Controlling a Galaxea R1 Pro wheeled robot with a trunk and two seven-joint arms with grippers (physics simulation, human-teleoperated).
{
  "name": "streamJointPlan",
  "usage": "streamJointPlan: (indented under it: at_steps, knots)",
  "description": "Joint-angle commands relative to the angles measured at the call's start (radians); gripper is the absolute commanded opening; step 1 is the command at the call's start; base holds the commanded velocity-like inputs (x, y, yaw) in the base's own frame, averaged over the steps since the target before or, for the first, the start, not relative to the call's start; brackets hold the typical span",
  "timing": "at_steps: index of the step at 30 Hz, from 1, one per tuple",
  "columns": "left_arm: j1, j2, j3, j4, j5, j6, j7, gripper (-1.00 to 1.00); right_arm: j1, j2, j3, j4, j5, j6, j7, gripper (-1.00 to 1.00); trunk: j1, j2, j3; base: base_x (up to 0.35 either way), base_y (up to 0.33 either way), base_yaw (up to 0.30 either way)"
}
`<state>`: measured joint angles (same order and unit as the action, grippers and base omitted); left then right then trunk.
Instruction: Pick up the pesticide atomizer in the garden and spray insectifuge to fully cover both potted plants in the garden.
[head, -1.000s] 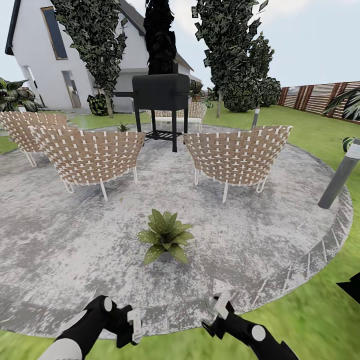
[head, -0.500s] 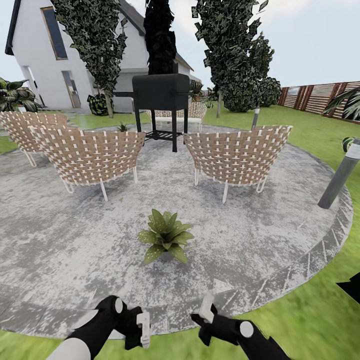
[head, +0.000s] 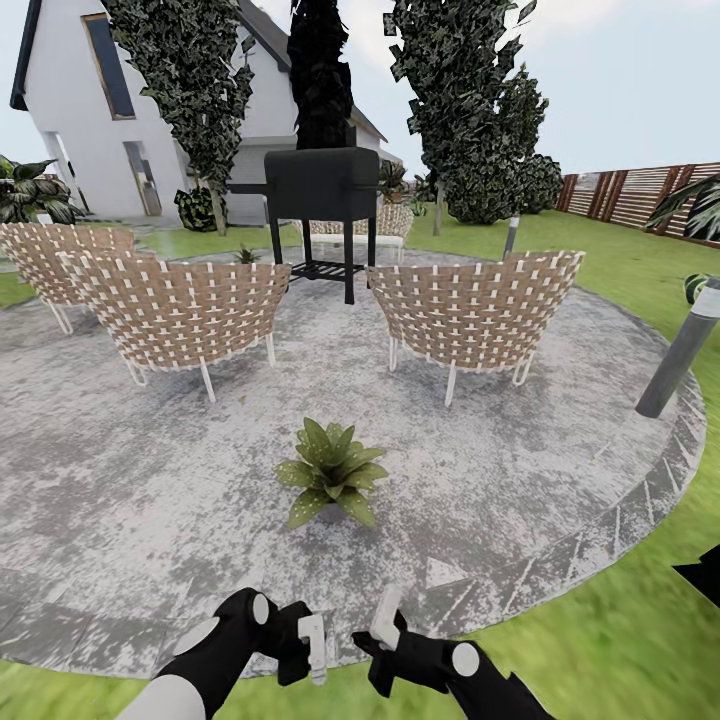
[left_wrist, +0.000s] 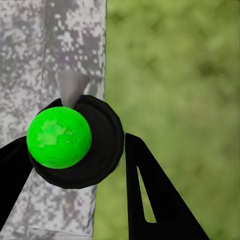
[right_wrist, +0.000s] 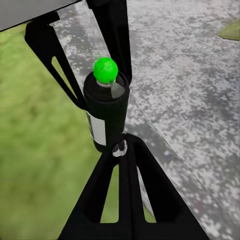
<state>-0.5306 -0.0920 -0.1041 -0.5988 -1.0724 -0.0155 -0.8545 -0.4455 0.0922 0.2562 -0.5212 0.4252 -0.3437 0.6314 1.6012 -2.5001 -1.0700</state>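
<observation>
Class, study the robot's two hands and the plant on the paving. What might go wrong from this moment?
1. The left hand grips the pesticide atomizer while the right hand holds its closed tips close to the bottle; a push could tip it or knock it loose onto the grass.
2. The potted plant sits well ahead on the paving; spray released from here may fall short.

Both arms low, angled inward; left claw (head: 312, 650) clamped; right claw (head: 385, 620) shut, empty, close alongside.
</observation>
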Motion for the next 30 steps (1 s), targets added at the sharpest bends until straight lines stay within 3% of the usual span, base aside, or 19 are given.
streamJointPlan:
  at_steps: [1,9,20,24,30]
  knots:
    - [0.000,-0.002,0.000,-0.001,-0.006,-0.002,-0.003,-1.00,-0.001,0.001,-0.001,0.000,0.010,-0.006,-0.001,-1.00,0.000,0.000,-0.001,0.000,0.000,0.000]
    - [0.000,-0.006,-0.002,-0.001,-0.002,-0.035,-0.015,-1.00,-0.001,0.003,0.000,0.000,0.012,-0.006,-0.001,-1.00,0.000,0.000,-0.001,0.000,0.000,0.000]
    - [0.000,-0.032,0.000,0.008,0.002,-0.070,-0.018,-1.00,0.000,0.003,-0.001,0.000,0.012,-0.006,-0.001,-1.00,0.000,0.000,-0.001,0.000,0.000,0.000]
    - [0.000,-0.036,-0.002,0.001,0.002,-0.072,-0.081,-1.00,0.000,0.003,-0.001,0.000,0.012,-0.006,-0.001,-1.00,0.000,0.000,-0.001,0.000,0.000,0.000]
    - [0.000,-0.041,-0.002,-0.001,0.004,-0.082,-0.092,-1.00,-0.001,0.003,-0.001,0.000,0.012,-0.006,-0.001,-1.00,0.000,0.000,-0.001,0.000,0.000,0.000]
